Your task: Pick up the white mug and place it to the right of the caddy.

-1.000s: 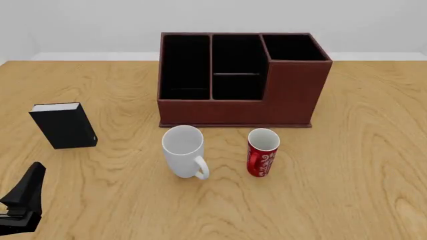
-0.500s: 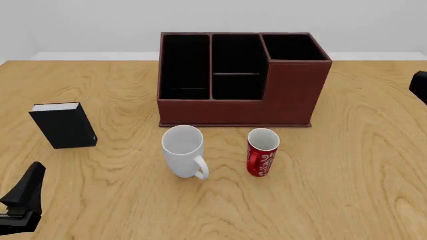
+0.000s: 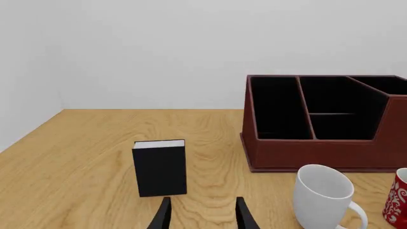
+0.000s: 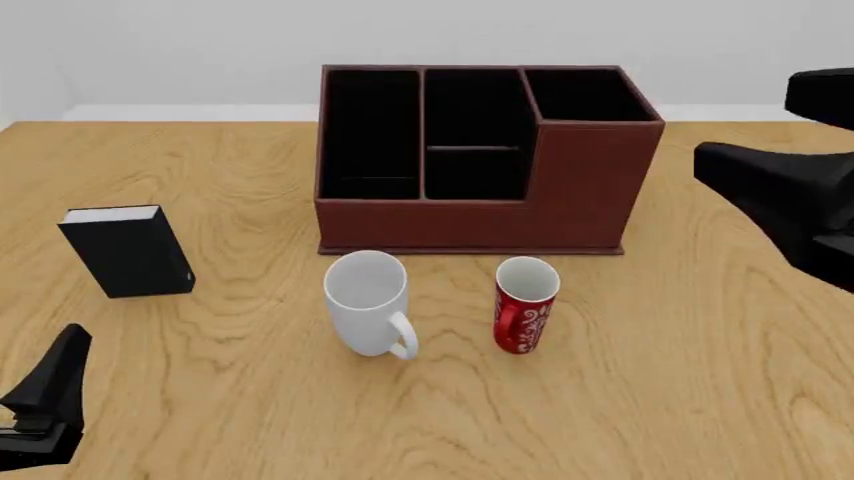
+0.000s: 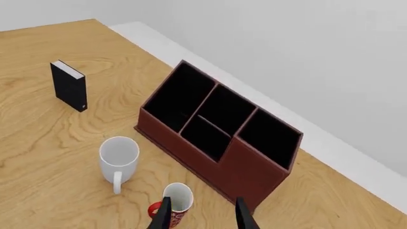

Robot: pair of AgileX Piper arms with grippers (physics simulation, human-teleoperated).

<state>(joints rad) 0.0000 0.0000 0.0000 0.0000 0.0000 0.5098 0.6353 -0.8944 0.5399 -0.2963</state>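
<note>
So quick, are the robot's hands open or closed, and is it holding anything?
Left hand: open, holding nothing.
Right hand: open, holding nothing; the white mug stands on the table.

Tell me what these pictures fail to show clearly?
- Red mug, left wrist view: cut off by the picture's edge.
- Caddy floor, front view: hidden by its own front wall.
- Right pincer, front view: all but the fingertips beyond the right edge.
- Black book: cover too dark to read.
</note>
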